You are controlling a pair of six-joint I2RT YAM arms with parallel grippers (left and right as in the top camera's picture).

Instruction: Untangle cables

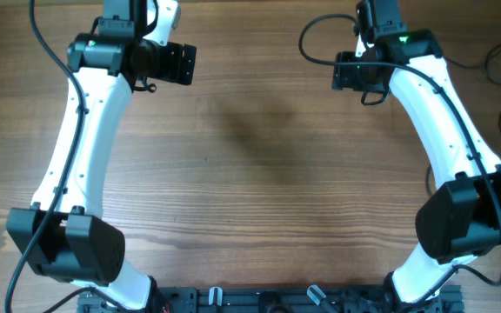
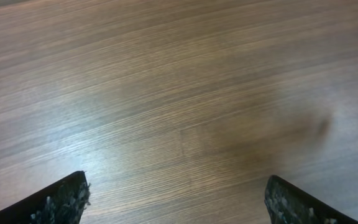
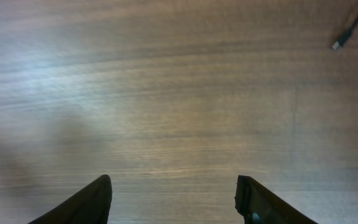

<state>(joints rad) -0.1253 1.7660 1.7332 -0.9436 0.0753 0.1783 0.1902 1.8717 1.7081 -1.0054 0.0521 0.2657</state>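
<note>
Thin black cables (image 1: 497,66) lie in loose strands at the far right edge of the table in the overhead view, to the right of the right arm. One cable end with a small plug (image 3: 345,32) shows at the top right of the right wrist view. My left gripper (image 1: 179,63) (image 2: 177,182) is open and empty over bare wood at the back left. My right gripper (image 1: 344,72) (image 3: 174,180) is open and empty over bare wood at the back right, well apart from the cables.
The wooden table (image 1: 259,174) spans the view. A thicker black cable (image 1: 313,33) loops off the right arm at the back. The arm bases and a black rail (image 1: 259,300) stand at the front edge.
</note>
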